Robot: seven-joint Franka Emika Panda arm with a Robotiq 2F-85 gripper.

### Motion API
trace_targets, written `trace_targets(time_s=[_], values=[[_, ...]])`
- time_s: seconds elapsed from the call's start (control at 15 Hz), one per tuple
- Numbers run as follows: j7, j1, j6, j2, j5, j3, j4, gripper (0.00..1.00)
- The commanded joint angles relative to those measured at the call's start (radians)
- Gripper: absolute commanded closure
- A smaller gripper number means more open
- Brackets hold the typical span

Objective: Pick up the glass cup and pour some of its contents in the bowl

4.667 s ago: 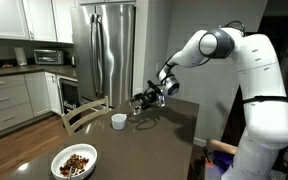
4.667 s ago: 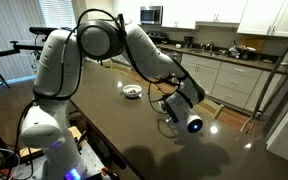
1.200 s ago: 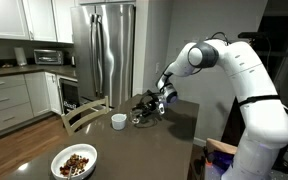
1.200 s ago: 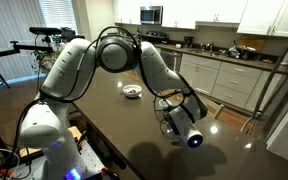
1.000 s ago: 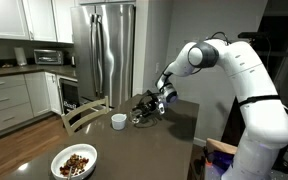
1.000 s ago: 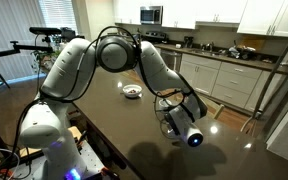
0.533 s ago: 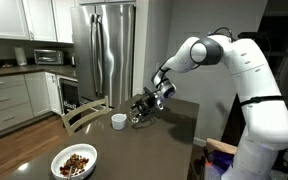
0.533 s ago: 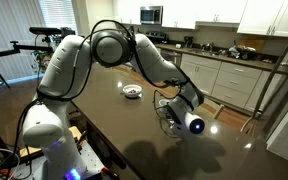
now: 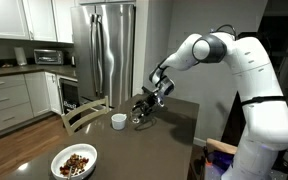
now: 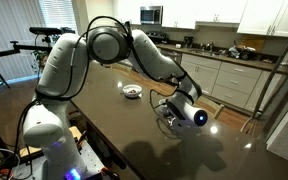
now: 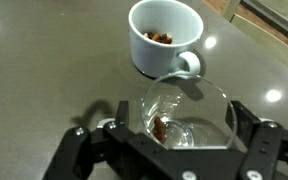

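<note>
Indoor light is dim and warm; small glare spots dot the glossy dark table [image 11: 44, 60]; wrist view looks soft.

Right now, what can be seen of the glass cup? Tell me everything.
The glass cup is a short, clear tumbler standing upright on the dark table. A few brown bits lie at its bottom; otherwise it looks nearly empty. It sits between the fingers of the open gripper, one on each side; whether they touch it I cannot tell. The white cup stands just beyond it.
</note>
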Motion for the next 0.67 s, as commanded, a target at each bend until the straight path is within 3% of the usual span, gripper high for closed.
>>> trace_targets(time_s=[0.0,0.6], values=[[0.058,0.012,0.016,-0.053,-0.068,-0.01,-0.032,0.0],[0.105,0.052,0.139,-0.131,-0.268,-0.028,-0.033,0.0]])
